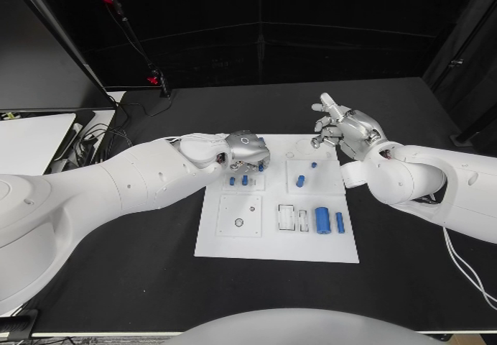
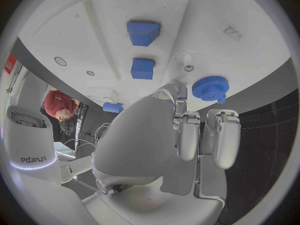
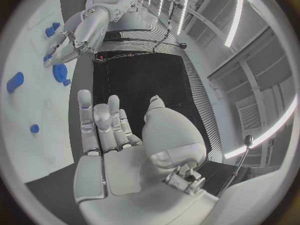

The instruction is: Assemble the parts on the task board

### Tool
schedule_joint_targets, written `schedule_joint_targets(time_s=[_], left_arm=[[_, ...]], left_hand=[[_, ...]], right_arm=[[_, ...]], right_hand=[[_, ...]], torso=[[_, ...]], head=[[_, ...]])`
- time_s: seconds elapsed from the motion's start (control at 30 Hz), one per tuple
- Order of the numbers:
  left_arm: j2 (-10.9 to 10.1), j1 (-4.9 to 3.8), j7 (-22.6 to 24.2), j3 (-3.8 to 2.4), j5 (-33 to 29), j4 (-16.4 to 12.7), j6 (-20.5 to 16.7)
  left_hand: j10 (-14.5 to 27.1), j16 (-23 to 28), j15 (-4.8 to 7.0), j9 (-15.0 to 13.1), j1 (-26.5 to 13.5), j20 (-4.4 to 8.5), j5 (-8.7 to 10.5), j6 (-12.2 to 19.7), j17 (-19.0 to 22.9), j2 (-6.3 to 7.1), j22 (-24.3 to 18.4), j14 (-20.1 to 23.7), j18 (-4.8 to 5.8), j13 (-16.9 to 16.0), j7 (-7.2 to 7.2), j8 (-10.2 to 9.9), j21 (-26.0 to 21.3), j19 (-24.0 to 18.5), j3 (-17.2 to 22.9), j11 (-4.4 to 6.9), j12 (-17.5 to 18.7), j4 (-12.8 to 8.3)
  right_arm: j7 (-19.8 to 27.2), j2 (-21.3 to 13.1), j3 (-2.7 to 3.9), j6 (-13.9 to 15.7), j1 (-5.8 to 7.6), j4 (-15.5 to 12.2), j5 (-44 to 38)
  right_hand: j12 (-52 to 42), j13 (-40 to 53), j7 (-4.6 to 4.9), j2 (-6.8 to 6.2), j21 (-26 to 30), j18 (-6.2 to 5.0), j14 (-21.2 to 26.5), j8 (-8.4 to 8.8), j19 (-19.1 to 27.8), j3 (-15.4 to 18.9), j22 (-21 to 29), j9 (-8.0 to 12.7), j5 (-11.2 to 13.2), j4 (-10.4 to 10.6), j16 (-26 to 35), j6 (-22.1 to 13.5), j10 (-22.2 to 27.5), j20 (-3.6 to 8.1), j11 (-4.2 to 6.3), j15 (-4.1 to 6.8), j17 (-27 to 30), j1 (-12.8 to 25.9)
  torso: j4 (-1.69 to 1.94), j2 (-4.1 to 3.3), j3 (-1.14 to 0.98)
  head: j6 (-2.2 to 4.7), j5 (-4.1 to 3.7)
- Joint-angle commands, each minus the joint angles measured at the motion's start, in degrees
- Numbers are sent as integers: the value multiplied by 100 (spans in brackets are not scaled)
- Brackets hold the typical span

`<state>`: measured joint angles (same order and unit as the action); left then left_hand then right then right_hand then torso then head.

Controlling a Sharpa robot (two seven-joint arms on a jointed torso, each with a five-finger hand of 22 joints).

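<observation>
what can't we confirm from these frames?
- Head view: left robot hand covers the blue gear; contact unclear.
- Left wrist view: fingers haven't gripped the gear yet, so how the grip will hold can't be told.
- Head view: task board recess shapes too small to read.

White rounded arms point(image 1: 124, 187), silver fingers point(image 2: 187, 135), seemingly "sharpa" marking

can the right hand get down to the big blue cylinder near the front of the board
Probably yes: the right hand is raised, open and empty, and nothing covers the big blue cylinder on the task board; the left hand works elsewhere.
</observation>
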<state>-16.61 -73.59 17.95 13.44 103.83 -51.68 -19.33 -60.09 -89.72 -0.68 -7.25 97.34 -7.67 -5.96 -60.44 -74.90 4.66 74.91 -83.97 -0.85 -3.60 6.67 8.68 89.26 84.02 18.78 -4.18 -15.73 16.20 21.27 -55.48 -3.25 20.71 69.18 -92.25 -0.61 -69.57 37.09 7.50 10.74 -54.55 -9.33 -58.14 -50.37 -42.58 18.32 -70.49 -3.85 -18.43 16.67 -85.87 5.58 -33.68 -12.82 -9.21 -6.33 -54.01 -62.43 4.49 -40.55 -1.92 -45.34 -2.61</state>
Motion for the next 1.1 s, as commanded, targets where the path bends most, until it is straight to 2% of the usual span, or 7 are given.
schedule_joint_targets(time_s=[0.03, 0.3, 0.43, 0.57, 0.87, 1.0, 1.1], left_arm=[[-2, 14, 70, 12, 55, 15, -166], [-69, -26, 155, 8, -98, -78, -821], [-141, -104, 176, 7, -145, -187, -978], [-247, -177, 187, 6, -162, -323, -1076], [-584, -268, 144, 6, -172, -651, -1005], [-829, -286, 65, 8, -215, -874, -902], [-965, -290, 18, 9, -309, -986, -851]], left_hand=[[-47, 2, 7, -15, -50, 25, 24, -58, -1336, -48, 1494, -530, 73, 8, 13, 30, 41, 557, 22, 3, 37, 27], [-39, 4, 1, -8, -94, 30, 8, -50, -1325, -45, 1502, -526, 80, 15, 4, 1, 60, 581, 35, -1, 119, 31], [-40, 5, -7, -7, -108, 30, 7, -51, -1318, -42, 1500, -524, 78, 15, 4, -4, 55, 574, 35, -6, 135, 34], [-47, 9, -9, -8, -118, 29, 4, -62, -1297, -43, 1486, -516, 67, 15, -1, -3, 25, 538, 40, -3, 151, 33], [-61, 3, -3, -12, -144, 30, -3, -85, -1334, -52, 1505, -532, 81, 15, -11, -3, 65, 586, 54, -1, 186, 38], [-61, -2, 7, -15, -200, 33, 11, -99, -1361, -68, 1509, -543, 85, 16, -19, -11, 74, 598, 67, 0, 242, 49], [-69, -2, 8, -17, -226, 34, 23, -102, -1362, -82, 1509, -544, 85, 16, -20, -16, 74, 598, 77, 1, 264, 50]], right_arm=[[13, 4, 4, -52, 10, -6, 2], [-23, 4, 3, -43, 10, 21, 2], [-27, 5, 2, -45, 9, 26, 2], [-31, 1, 2, -53, 9, 31, 2], [-35, 1, 1, -67, 7, 50, 2], [-39, -2, 1, -81, 6, 56, 3], [-40, -8, 0, -83, 5, 61, 3]], right_hand=[[36, -11, 603, 42, 41, -115, 48, -29, 23, 29, 10, 9, -25, 0, 19, -31, 15, -1, -3, -10, 17, -32], [37, -19, 603, 44, 43, -115, 53, -30, 25, 26, 12, 9, -31, -1, 22, -31, 14, -2, -3, -11, 23, -36], [38, -24, 603, 45, 44, -115, 67, -30, 27, 25, 14, 9, -34, -2, 26, -30, 13, -2, -4, -12, 39, -39], [38, -24, 603, 45, 44, -115, 67, -30, 27, 25, 14, 9, -34, -2, 26, -30, 13, -2, -4, -12, 39, -39], [38, -24, 603, 45, 44, -115, 67, -30, 27, 25, 14, 9, -34, -2, 26, -30, 13, -2, -4, -12, 39, -39], [40, -32, 604, 47, 45, -115, 51, -30, 30, 22, 17, 10, -38, -3, 26, -31, 13, -3, -4, -12, 20, -42], [40, -32, 604, 47, 45, -115, 50, -30, 30, 22, 17, 10, -38, -3, 26, -31, 13, -3, -4, -12, 19, -43]], torso=[[-1, 1, -1], [7, 7, -3], [3, 8, -4], [15, 5, -7], [15, 6, -1], [3, -1, 3], [20, 3, 0]], head=[[4, 3], [23, -4], [24, 9], [28, 16], [22, 40], [20, 95], [10, 89]])
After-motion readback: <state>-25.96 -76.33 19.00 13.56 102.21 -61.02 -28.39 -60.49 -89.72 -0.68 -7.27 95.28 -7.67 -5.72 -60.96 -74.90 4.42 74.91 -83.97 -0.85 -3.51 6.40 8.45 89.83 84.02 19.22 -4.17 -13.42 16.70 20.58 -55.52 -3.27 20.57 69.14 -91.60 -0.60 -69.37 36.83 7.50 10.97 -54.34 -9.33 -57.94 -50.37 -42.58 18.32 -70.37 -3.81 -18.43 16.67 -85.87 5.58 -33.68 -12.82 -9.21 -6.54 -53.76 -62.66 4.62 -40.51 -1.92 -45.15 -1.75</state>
